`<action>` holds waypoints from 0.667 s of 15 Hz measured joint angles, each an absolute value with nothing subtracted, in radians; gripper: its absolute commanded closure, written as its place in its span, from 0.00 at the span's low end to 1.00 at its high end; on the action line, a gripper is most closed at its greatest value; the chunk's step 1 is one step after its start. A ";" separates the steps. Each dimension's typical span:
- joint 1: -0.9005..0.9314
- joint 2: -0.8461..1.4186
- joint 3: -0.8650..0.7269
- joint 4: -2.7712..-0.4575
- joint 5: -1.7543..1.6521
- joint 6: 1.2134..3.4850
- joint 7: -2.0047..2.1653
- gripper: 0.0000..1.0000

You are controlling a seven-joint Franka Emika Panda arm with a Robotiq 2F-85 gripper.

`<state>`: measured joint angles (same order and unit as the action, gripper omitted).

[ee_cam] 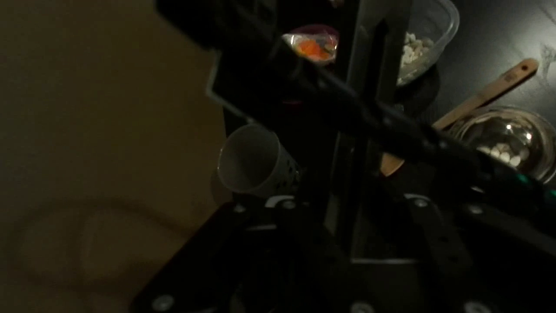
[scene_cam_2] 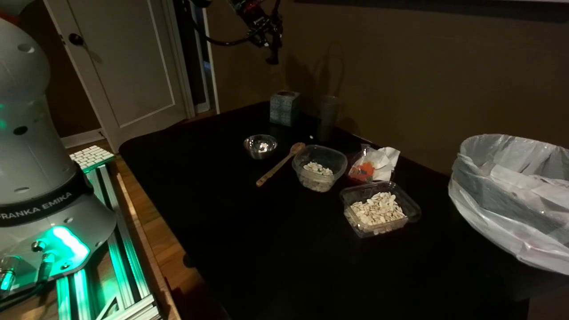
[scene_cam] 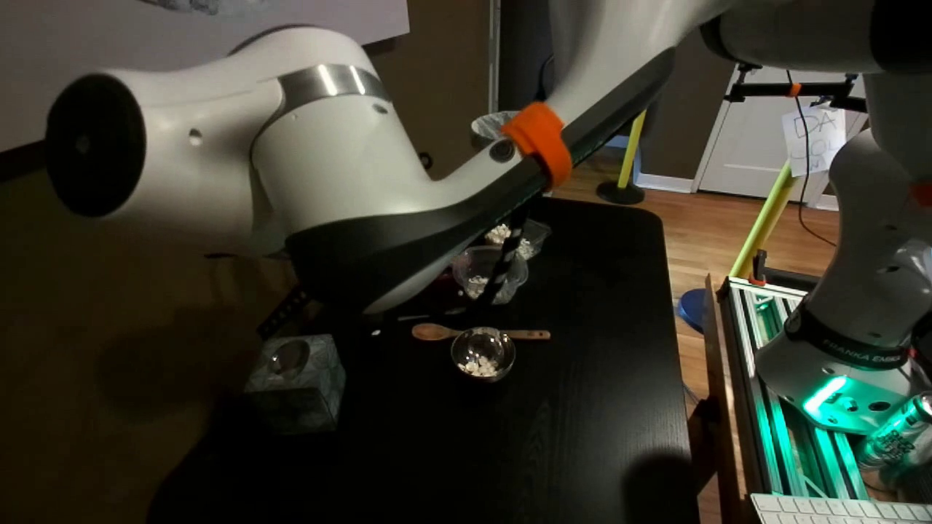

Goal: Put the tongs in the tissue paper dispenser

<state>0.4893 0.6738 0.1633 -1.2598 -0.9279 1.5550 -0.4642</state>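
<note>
In the wrist view the gripper [ee_cam: 352, 204] is at the bottom of the frame, very dark, its two sides leaning to the lower middle; how far they are open, I cannot tell. Between them a long grey bar [ee_cam: 362, 48] with a dark slot along it reaches the top edge, crossed by a black cable [ee_cam: 391, 126]. Whether this bar is the tongs, and whether the gripper has hold of it, the dim light does not let me decide. In an exterior view the gripper is in the air at the upper middle of the frame, and the tissue box [scene_cam_2: 283, 110] stands upright lower down, apart from it, on the black surface [scene_cam_2: 213, 146], with its opening to the top. A metal bowl [scene_cam: 502, 351] with pale pieces [scene_cam: 479, 367] in it is near the middle of an exterior view; a wooden spoon [scene_cam: 433, 332] lies partly hidden behind it, head to the left. Right of the middle in an exterior view, a clear plastic bowl [scene_cam_2: 329, 156] and a clear plastic tray [scene_cam_2: 411, 213] also hold pale pieces; beside both is a clear bag [scene_cam_2: 363, 170] with orange contents, and white paper [scene_cam_2: 386, 163]. A white cup [ee_cam: 249, 161] with dark spots on its side is left of the middle in the wrist view, near the brown wall [ee_cam: 108, 130].
</note>
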 measured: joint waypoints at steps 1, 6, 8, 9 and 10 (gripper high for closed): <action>0.495 0.708 0.160 -1.228 -0.948 1.532 -0.505 0.91; 0.536 0.907 0.125 -1.030 -1.059 1.524 -0.655 0.66; 0.537 0.933 0.124 -1.010 -1.060 1.525 -0.654 0.91; 0.537 0.932 0.124 -1.010 -1.060 1.525 -0.654 0.91; 0.537 0.930 0.124 -1.010 -1.060 1.525 -0.654 0.91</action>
